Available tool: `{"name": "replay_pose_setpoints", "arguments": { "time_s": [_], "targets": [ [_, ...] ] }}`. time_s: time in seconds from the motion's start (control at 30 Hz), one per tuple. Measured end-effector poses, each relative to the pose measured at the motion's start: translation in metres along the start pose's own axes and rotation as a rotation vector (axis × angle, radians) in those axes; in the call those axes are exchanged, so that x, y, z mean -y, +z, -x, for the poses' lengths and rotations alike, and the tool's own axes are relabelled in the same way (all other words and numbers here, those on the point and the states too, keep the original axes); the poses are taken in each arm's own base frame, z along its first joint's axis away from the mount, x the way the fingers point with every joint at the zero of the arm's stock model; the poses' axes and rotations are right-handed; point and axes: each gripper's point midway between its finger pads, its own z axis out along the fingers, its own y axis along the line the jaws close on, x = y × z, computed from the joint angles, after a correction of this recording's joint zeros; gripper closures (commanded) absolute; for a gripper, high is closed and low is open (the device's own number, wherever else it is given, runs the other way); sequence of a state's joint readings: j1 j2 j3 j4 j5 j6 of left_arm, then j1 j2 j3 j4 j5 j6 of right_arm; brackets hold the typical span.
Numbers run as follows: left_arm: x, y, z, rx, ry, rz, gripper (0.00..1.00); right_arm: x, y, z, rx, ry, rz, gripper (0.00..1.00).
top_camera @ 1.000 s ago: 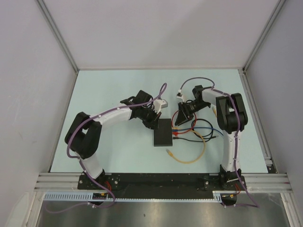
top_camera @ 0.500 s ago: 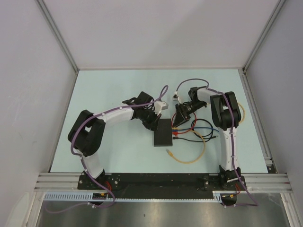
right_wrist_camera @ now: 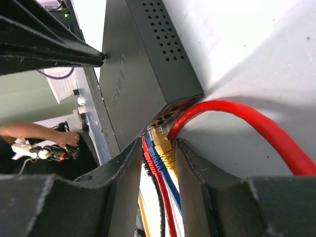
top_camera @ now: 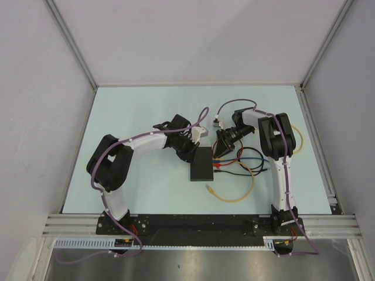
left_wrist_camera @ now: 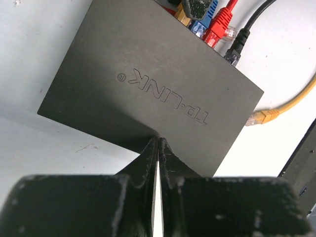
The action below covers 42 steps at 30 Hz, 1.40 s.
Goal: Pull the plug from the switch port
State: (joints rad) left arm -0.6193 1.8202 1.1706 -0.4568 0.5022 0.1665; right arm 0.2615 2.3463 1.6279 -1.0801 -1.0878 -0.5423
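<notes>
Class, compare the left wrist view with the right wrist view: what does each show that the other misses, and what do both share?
Left wrist only: a black plug and a loose yellow connector. Right wrist only: the side vent holes, and the right tool straddling the yellow plug, blue plug and red plug. Both: the switch and those three plugs.

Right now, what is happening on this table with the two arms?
The left gripper, shut, presses its tips on the top of the black switch, apparently to hold it down. The right gripper is at the port edge, its jaws apart on either side of the plugs, with the yellow plug between them. The plugs there sit in their ports; nothing is pulled out yet.
</notes>
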Motion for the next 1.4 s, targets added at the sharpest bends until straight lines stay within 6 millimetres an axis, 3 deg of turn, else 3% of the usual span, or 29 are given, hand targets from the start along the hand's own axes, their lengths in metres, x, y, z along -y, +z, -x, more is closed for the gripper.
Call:
{"name": "replay_pose_setpoints", "arguments": {
  "time_s": [0.5, 0.83, 1.4],
  "targets": [
    [-0.001, 0.001, 0.002, 0.005, 0.003, 0.003, 0.92, 0.0, 0.006, 0.001, -0.023, 0.024, -0.012, 0.65],
    [-0.002, 0.003, 0.005, 0.008, 0.007, 0.003, 0.92, 0.005, 0.007, 0.0, -0.042, 0.015, -0.042, 0.8],
    [0.0, 0.011, 0.016, 0.012, 0.026, -0.004, 0.92, 0.004, 0.006, 0.001, -0.087, -0.024, -0.093, 0.91]
  ]
}}
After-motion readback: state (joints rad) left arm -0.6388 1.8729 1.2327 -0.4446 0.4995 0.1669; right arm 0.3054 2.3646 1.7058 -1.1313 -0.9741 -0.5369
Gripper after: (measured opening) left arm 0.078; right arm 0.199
